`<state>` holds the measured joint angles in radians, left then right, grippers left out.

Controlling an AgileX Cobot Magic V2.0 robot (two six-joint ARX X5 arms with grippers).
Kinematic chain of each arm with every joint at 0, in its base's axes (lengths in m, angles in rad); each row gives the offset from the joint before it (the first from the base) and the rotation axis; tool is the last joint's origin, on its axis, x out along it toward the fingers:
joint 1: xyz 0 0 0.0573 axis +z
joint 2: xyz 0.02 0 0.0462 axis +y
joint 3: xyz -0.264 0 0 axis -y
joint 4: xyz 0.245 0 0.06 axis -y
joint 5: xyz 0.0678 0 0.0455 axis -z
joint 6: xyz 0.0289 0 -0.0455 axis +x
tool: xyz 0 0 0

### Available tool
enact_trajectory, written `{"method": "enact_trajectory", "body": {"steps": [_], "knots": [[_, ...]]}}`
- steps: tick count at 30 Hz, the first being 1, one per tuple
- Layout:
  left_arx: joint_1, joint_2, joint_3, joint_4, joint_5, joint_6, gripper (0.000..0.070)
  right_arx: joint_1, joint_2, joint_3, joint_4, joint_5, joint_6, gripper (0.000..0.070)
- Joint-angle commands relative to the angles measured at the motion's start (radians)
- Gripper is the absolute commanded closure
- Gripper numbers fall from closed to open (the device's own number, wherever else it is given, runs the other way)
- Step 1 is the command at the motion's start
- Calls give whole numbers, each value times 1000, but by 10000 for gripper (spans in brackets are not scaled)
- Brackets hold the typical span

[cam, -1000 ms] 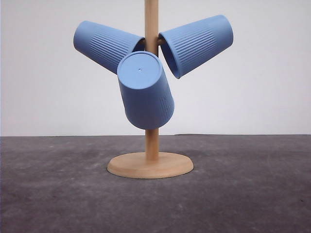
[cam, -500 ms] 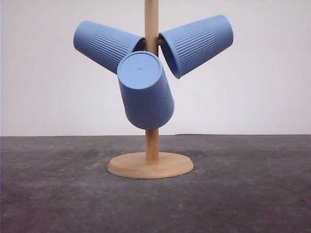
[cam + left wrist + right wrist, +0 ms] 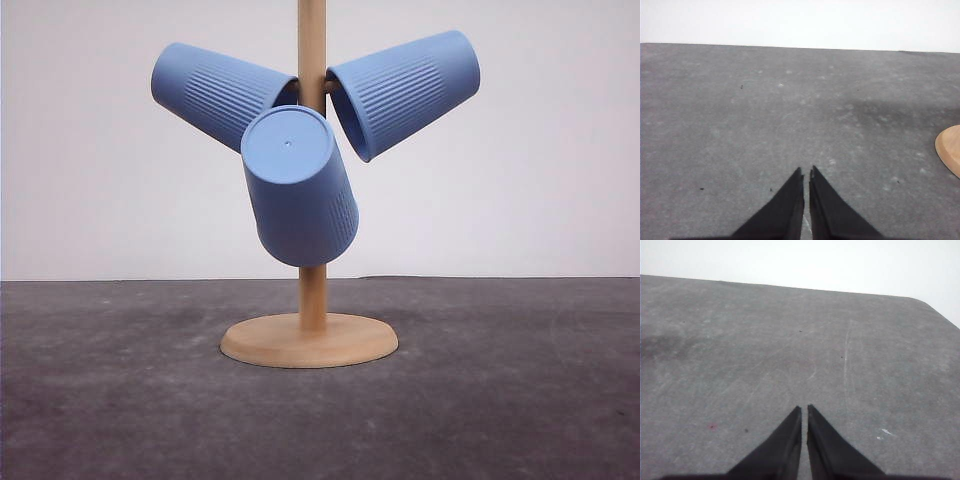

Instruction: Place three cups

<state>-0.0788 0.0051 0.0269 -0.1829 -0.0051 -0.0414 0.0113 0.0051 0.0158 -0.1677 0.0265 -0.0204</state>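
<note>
Three light-blue ribbed cups hang on a wooden cup tree in the front view. One cup slants up to the left, another cup slants up to the right, and the third cup points its flat base toward the camera. My left gripper is shut over bare grey table with nothing between its fingers. My right gripper is likewise shut and holds nothing above the table.
The tree's round wooden base rests on the dark grey table; an edge of the base appears in the left wrist view. The table's rounded far corner is in the right wrist view. A white wall stands behind.
</note>
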Motion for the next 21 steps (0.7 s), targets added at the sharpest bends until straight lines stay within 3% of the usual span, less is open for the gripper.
{"method": "enact_trajectory", "body": {"steps": [1,21], "knots": [[0,-1,-14,-4,-3,3,700,-2,-2,-4,10,0,11,682],[0,-1,-14,-4,-3,3,700,-2,-2,-4,10,0,11,682]]}}
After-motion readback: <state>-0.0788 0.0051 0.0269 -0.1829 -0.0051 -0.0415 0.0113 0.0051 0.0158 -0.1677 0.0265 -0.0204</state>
